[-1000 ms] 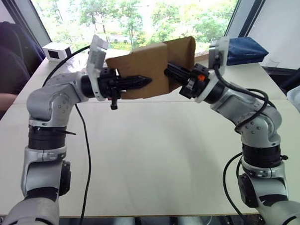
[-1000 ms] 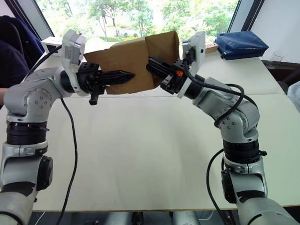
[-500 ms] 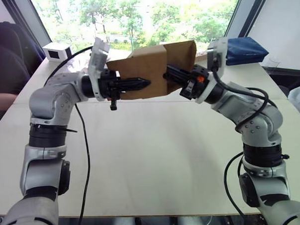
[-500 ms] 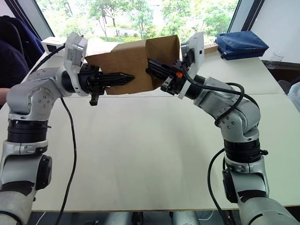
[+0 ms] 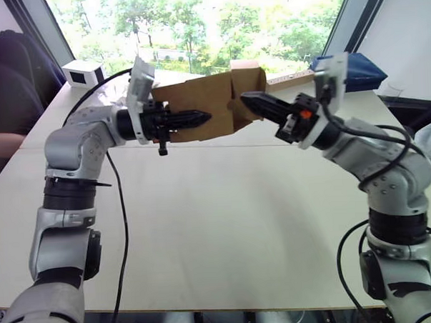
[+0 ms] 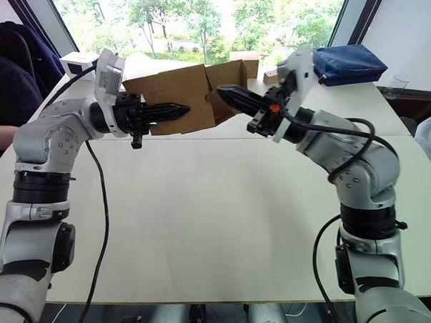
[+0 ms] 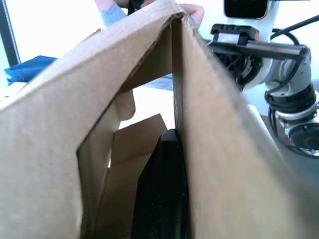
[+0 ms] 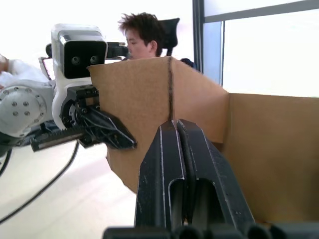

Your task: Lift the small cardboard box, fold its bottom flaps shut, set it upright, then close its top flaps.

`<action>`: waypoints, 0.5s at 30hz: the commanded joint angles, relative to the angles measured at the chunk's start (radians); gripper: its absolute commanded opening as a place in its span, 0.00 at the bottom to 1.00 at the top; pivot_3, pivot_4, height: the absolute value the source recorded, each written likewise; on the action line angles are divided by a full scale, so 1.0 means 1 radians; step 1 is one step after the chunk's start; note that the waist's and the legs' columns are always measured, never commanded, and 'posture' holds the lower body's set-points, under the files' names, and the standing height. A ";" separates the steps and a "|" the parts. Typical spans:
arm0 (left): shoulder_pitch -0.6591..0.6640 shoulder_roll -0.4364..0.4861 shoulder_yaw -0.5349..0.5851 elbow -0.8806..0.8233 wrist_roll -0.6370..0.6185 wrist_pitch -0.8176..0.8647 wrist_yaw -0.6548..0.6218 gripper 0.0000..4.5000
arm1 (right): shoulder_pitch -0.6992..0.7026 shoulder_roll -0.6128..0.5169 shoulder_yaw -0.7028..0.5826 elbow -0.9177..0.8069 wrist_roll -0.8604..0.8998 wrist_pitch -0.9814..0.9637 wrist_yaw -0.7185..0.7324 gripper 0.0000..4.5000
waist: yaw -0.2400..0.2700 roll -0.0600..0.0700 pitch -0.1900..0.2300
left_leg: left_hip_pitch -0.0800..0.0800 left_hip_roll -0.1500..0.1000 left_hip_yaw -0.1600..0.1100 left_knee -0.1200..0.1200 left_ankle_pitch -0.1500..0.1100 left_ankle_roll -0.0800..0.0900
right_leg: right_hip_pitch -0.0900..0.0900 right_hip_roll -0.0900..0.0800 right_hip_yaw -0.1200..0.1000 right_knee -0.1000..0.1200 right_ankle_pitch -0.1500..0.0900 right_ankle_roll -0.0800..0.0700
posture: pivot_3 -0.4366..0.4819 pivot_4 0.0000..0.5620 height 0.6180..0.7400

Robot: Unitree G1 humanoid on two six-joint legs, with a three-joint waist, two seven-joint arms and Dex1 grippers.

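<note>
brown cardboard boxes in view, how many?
2. Plain brown corrugated cardboard box held aloft in left tool; brown cardboard cube box farther back, behind it. Others may be hidden.

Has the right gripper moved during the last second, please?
Yes. The right gripper, fingers shut, has moved slightly toward the robot's right, still at the small cardboard box's right end; the left gripper holds the box.

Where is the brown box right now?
In the head views the box is up in the air over the table's far side, held by the left gripper, with the right gripper at its right end.
</note>
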 commanded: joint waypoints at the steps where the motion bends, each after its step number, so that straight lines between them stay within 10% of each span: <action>1: -0.047 -0.001 0.008 -0.019 -0.009 -0.010 -0.011 0.00 | 0.103 -0.067 -0.068 -0.086 0.028 0.023 0.013 0.01 | 0.000 0.000 0.000 | 0.000 0.000 0.000 0.000 0.000 0.000 | 0.000 0.000 0.000 0.000 0.000 0.000 | 0.48 0.27 1.00; 15: -0.065 -0.011 0.000 -0.049 -0.029 0.025 -0.034 0.00 | 0.115 -0.060 0.091 -0.077 -0.160 -0.064 0.004 0.01 | -0.003 0.000 0.000 | 0.000 0.002 0.000 -0.001 0.000 0.000 | 0.000 0.003 0.001 -0.002 0.000 0.000 | 0.48 0.27 1.00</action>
